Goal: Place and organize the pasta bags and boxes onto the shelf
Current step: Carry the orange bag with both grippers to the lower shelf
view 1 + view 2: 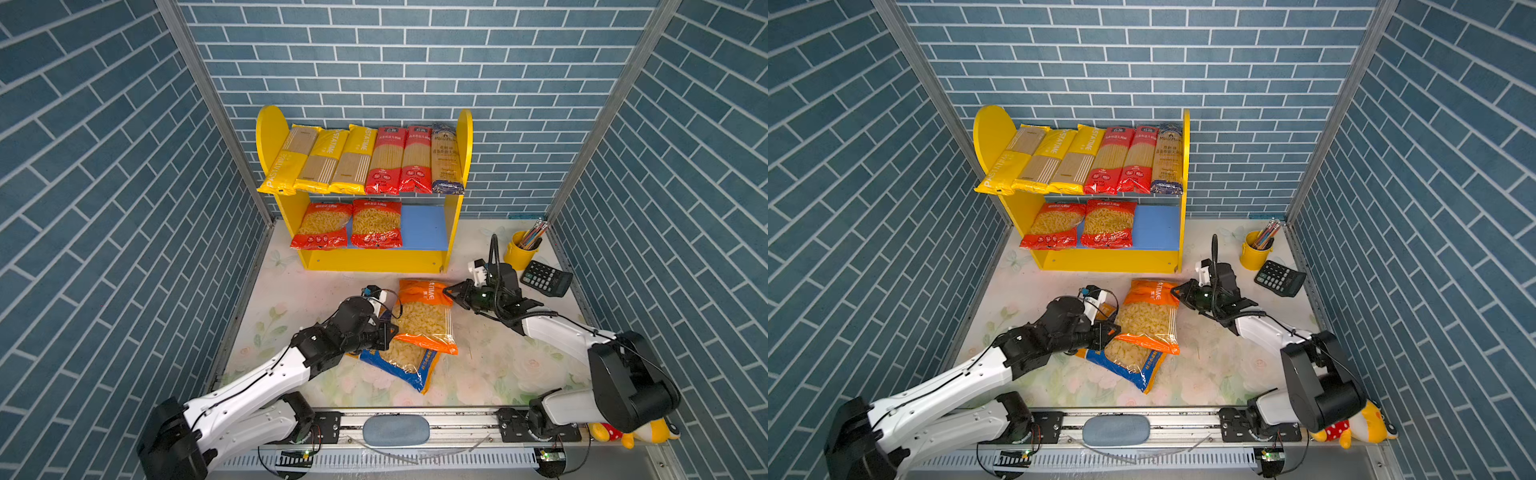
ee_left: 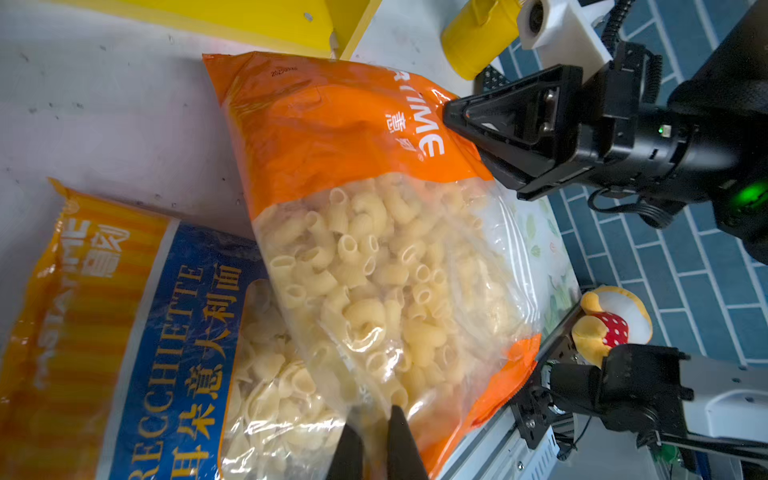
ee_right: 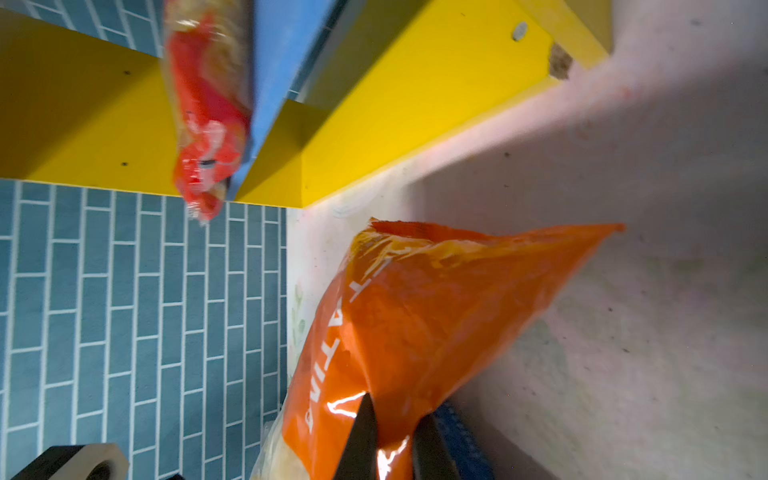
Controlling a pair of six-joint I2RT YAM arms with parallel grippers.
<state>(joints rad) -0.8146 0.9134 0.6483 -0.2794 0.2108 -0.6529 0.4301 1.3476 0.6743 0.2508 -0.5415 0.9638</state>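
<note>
Left gripper (image 1: pixel 390 332) is pinched tight on the left edge of the orange macaroni bag (image 1: pixel 424 320), down by the clear window. Right gripper (image 1: pixel 448 293) is nipped together on the bag's far right corner, on printed film only. The bag is held above the table (image 1: pixel 498 365) just in front of the shelf (image 1: pixel 374 261), its near end overlapping the blue orecchiette bag (image 1: pixel 409 365).

Likely step: a two-handed lift to the bare blue board (image 1: pixel 424 226), right of the two red bags (image 1: pixel 376 224). Both ends should rise together and level, or the pasta slumps and the thin film may slip. It should clear the blue bag without dragging it.

Left arm reaches low from the near-left, jaws pointing right. Right arm bends in from the right, forearm low, gripper pointing left.
</note>
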